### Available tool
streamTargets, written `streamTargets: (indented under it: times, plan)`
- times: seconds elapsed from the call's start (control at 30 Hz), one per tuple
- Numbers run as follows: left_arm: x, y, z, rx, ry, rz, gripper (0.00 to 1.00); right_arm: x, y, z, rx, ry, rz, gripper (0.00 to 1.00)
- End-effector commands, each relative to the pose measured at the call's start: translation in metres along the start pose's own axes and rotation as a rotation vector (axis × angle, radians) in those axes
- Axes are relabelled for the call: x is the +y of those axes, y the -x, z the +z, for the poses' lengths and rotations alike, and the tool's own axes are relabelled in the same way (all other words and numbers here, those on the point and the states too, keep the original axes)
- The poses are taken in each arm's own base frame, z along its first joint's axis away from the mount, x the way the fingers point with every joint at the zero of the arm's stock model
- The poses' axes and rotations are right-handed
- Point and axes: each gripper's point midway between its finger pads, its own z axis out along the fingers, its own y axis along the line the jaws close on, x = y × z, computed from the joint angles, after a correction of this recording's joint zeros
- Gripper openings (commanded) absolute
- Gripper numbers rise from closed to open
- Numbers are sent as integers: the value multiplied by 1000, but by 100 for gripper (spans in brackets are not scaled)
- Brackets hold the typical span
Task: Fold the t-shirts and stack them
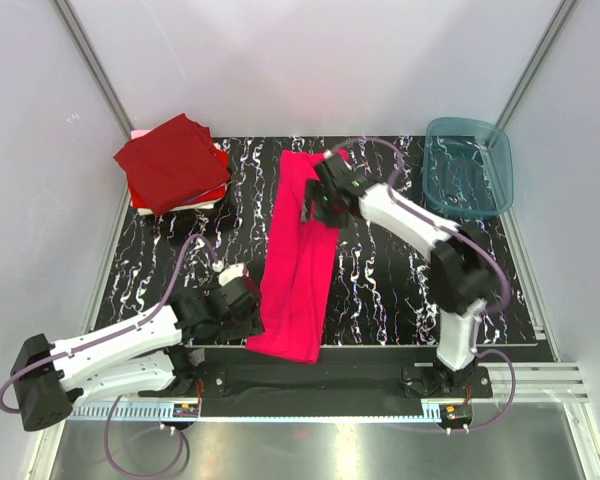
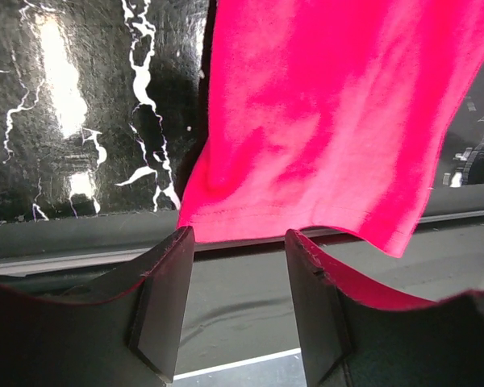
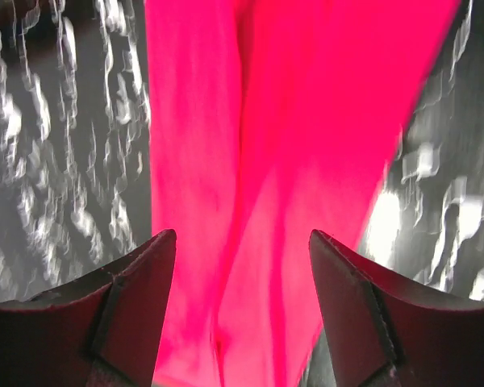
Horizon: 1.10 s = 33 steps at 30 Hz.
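A bright pink t-shirt (image 1: pixel 295 260) lies on the black mat (image 1: pixel 380 285) with white squiggles. It is folded into one long strip. The strip runs from the far side of the mat to the near edge, and its near end hangs a little over that edge.

The left claw (image 1: pixel 248 300) hovers a little above the mat, just beside the near left side of the pink t-shirt. In the left wrist view it is spread apart with nothing inside it, and the shirt's hem lies just past its tips.

The right claw (image 1: pixel 315 205) is over the far end of the pink t-shirt. The right arm covers a bit of the shirt's right side there. In the right wrist view this claw is spread wide too, and the pink cloth shows in the gap between its tips. That view is blurry.

A pile of folded t-shirts (image 1: pixel 172 160) sits at the far left corner, with a dark red one on top and red and white ones peeking out below. A teal bin (image 1: pixel 468 170) stands at the far right corner. Both are well apart from the pink t-shirt.
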Motion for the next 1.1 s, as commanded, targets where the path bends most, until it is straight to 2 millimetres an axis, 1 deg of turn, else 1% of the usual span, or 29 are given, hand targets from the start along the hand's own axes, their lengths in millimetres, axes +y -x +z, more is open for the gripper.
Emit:
streamTargets:
  times: [0.0,0.07,0.1,0.13,0.17,0.2,0.23,0.27,0.33,0.37,0.43,0.47,0.53,0.57,0.6,0.7,0.8,0.83,0.87,0.9,0.93,0.97,1.0,1.03,1.07]
  plan:
    - [-9,-1,8,10,-34,18,54,-25,24,35,37,-229,-163,74]
    - [-14,-2,10,18,-54,16,51,-28,33,48,50,-272,-187,74]
    - [-14,-3,13,25,-56,18,50,-25,47,62,24,-300,-201,74]
    - [-16,-4,13,27,-64,20,50,-26,52,67,20,-322,-211,74]
    - [-16,-4,13,30,-64,20,49,-28,56,78,33,-354,-225,74]
    - [-15,-5,13,32,-62,25,49,-33,59,82,34,-390,-233,74]
    - [-15,-5,13,33,-62,27,49,-40,55,84,67,-425,-240,74]
    - [-14,-6,13,35,-62,29,49,-38,58,95,63,-428,-248,74]
    - [-13,-5,11,29,-67,32,49,-41,58,102,74,-438,-252,74]
    - [-12,-5,11,29,-64,33,48,-43,55,110,80,-437,-259,74]
    - [-10,-4,8,19,-65,29,48,-45,57,117,70,-435,-262,74]
    - [-10,-3,7,14,-69,29,48,-53,56,124,82,-446,-261,74]
    - [-11,-2,4,10,-77,28,48,-61,56,131,96,-451,-255,75]
    - [-12,-2,3,8,-83,26,49,-65,55,139,104,-451,-254,75]
    - [-13,-2,2,7,-91,24,49,-72,59,143,109,-453,-253,75]
    - [-16,0,-3,5,-107,22,48,-81,67,157,105,-443,-293,76]
    - [-21,3,-9,-1,-121,20,48,-79,91,169,33,-407,-375,80]
    - [-21,3,-10,0,-122,22,48,-72,109,173,-34,-380,-389,81]
    - [-23,5,-11,-3,-124,23,48,-67,123,172,-81,-371,-423,85]
    - [-23,7,-12,-9,-122,22,48,-61,137,170,-135,-363,-441,88]
    - [-25,8,-13,-11,-125,23,48,-48,159,170,-230,-334,-453,91]
    - [-26,9,-13,-11,-121,25,47,-42,180,158,-303,-346,-467,99]
    - [-26,9,-13,-10,-115,26,47,-34,193,148,-354,-335,-466,100]
    - [-26,9,-14,-8,-111,25,46,-20,209,137,-418,-309,-464,100]
    - [-28,11,-15,-12,-115,21,45,-7,224,111,-472,-294,-467,100]
